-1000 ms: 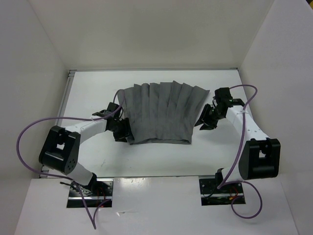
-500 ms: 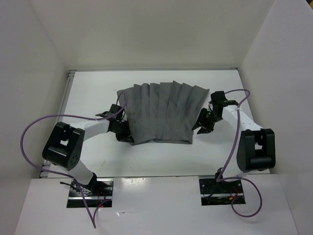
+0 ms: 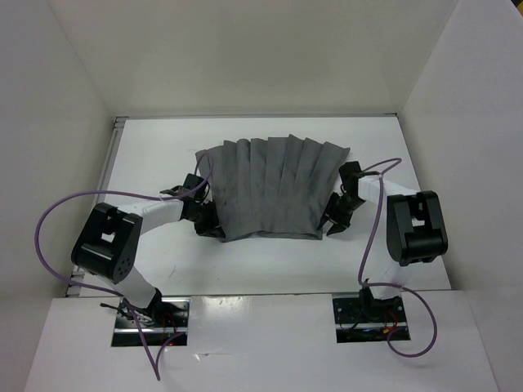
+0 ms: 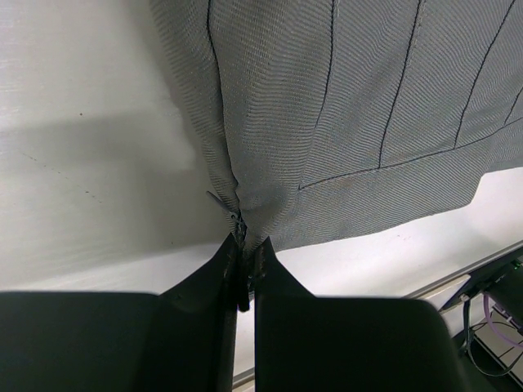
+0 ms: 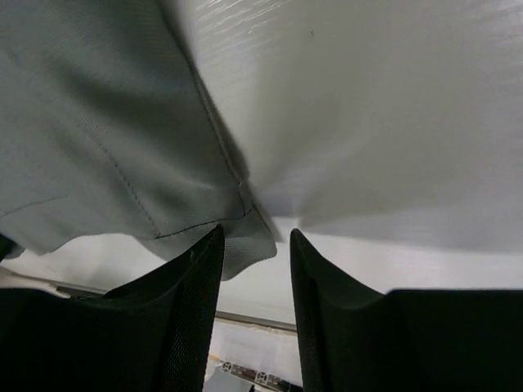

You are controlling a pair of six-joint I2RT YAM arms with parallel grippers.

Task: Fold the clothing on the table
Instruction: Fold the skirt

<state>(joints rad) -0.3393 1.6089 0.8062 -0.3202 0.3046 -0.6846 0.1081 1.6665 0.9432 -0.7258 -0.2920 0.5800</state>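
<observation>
The clothing (image 3: 270,188) is a dark grey pleated garment spread flat on the white table (image 3: 384,155), wider at the far hem. My left gripper (image 3: 214,226) is at its near left corner, shut on the clothing's edge; in the left wrist view the fabric (image 4: 351,122) is pinched between the fingers (image 4: 243,249). My right gripper (image 3: 328,227) sits at the near right corner with its jaws open. In the right wrist view that corner of the clothing (image 5: 245,245) lies between the two fingers, with a gap on its right side.
White walls (image 3: 49,122) close in the table on the left, right and back. Purple cables (image 3: 49,220) loop from both arms. The arm bases (image 3: 151,318) stand at the near edge.
My left gripper has shut on the clothing's near left corner. My right arm folded inward, bringing its gripper down to the near right corner.
</observation>
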